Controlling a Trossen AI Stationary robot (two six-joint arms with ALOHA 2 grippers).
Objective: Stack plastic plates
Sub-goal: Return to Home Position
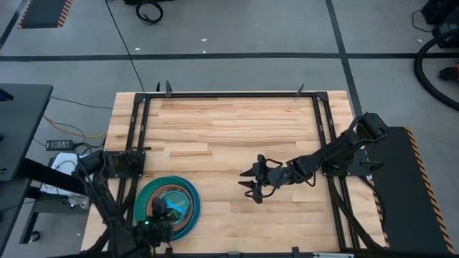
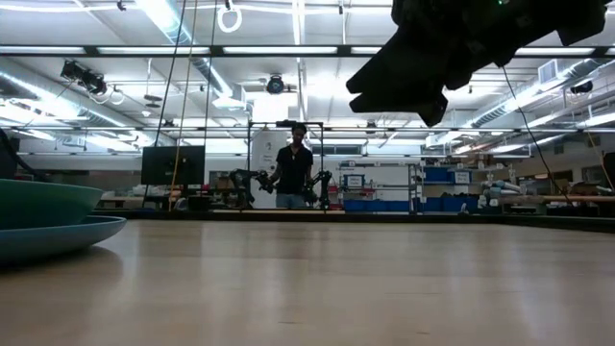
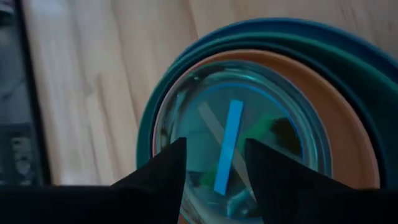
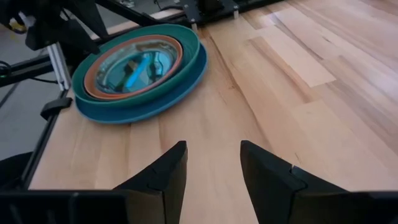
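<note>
Plates (image 1: 184, 195) sit stacked at the surface's (image 1: 237, 129) front-left corner. The left claw (image 3: 216, 142) hovers spread above them, the right claw (image 4: 213, 144) spread mid-surface. The left arm is still working at the stack.

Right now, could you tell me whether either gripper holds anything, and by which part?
Nothing is held. The left gripper hangs open over the plate stack; the right gripper is open above the table.
</note>
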